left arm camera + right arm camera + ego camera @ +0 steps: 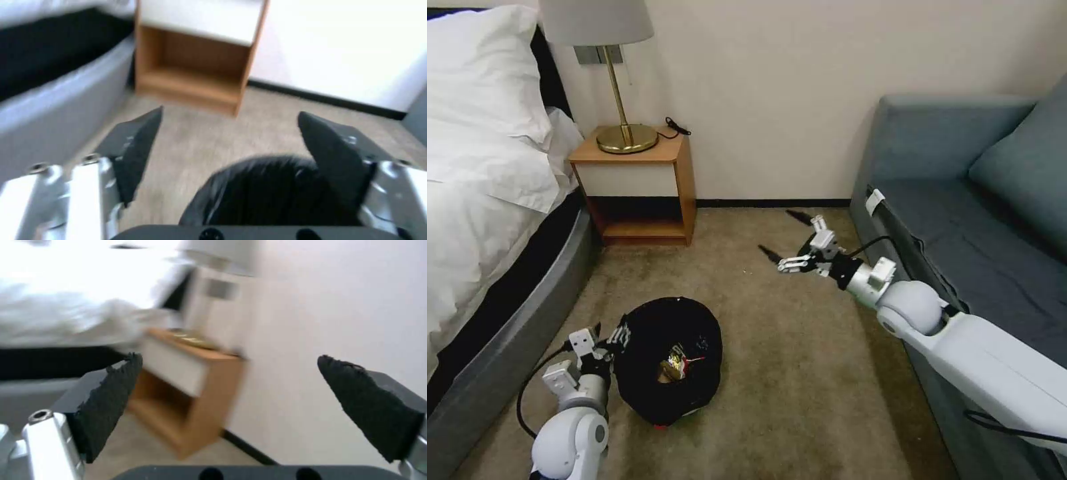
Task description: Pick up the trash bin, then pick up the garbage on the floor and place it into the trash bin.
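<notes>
The left gripper (606, 338) is seen low at the near left; its fingers (133, 146), flat dark wedge-shaped pads on silver metal links, are spread wide, one of them lying against the crinkled black liner of the trash bin (670, 360); whether the rim is actually gripped cannot be told. The trash bin is a small round bucket shape wrapped in glossy, wrinkled black plastic, with a trace of red at its near lower edge; it is tilted so that its mouth faces up and toward the camera, its long axis leaning back from the carpet (787, 373). Inside the mouth, a shiny gold-brown snack wrapper (675, 363) with a touch of red and white is visible.

The right gripper (790, 237) is held in the air above the short-pile beige carpet, near the grey fabric sofa (960, 220); its fingers (111, 400), faced with rough black textured pads, are opened wide and hold nothing.

Behind, a boxy wooden nightstand (640, 187) carries a brass lamp (624, 127), beside a bed (480, 173) with white linen.
</notes>
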Controlling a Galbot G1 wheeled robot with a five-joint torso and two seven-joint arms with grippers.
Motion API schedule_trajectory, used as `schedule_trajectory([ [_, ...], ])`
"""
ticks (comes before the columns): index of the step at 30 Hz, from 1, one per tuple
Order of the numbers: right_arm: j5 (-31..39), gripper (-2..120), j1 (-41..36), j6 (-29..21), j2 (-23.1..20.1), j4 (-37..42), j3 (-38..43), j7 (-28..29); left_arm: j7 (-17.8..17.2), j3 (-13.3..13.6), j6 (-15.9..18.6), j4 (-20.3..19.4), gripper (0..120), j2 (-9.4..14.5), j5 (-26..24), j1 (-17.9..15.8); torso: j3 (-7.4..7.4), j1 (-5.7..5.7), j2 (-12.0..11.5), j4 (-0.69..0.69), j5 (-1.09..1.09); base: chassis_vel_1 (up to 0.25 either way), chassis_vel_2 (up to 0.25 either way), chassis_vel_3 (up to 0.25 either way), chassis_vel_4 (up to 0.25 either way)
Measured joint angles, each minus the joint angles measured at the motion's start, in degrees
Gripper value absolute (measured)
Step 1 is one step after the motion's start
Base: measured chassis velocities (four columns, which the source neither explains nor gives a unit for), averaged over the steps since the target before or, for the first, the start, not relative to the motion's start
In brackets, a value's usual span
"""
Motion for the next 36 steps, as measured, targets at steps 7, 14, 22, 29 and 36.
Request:
schedule_trajectory([
  [7, -1.79, 100, -13.25, -5.12, 7.25, 7.37, 12.28, 15.64, 3.12, 0.40, -3.13, -2.09, 100, 0.08, 3.36, 1.04, 0.00, 0.00, 0.00, 0.02, 0.03, 0.000, 0.000, 0.000, 0.000],
  [14, -8.50, 100, -28.10, -8.61, 16.00, 15.56, 23.19, 20.65, 2.92, 2.57, -2.87, -3.98, 100, 0.66, 3.95, 1.99, 0.00, 0.00, 0.00, 0.01, 0.00, 0.000, 0.000, 0.000, 0.000],
  [22, -20.65, 100, -37.57, -8.98, 25.45, 19.90, 27.19, 21.51, 2.46, 3.45, -2.74, -5.36, 100, 1.18, 4.07, 2.72, 0.00, 0.00, 0.00, 0.03, -0.01, 0.000, 0.000, 0.000, 0.000],
  [29, -29.08, 100, -42.86, -9.38, 33.01, 22.26, 27.70, 22.13, 2.30, 4.14, -2.52, -6.29, 100, 1.40, 4.15, 3.44, 0.00, 0.00, 0.01, 0.00, -0.01, 0.000, 0.000, 0.000, 0.000],
  [36, -34.79, 100, -45.56, -8.20, 38.83, 21.96, 25.35, 21.99, 2.45, 4.67, -2.54, -6.73, 100, 1.91, 4.34, 4.50, 0.00, 0.00, 0.01, 0.02, 0.01, 0.000, 0.000, 0.000, 0.000],
])
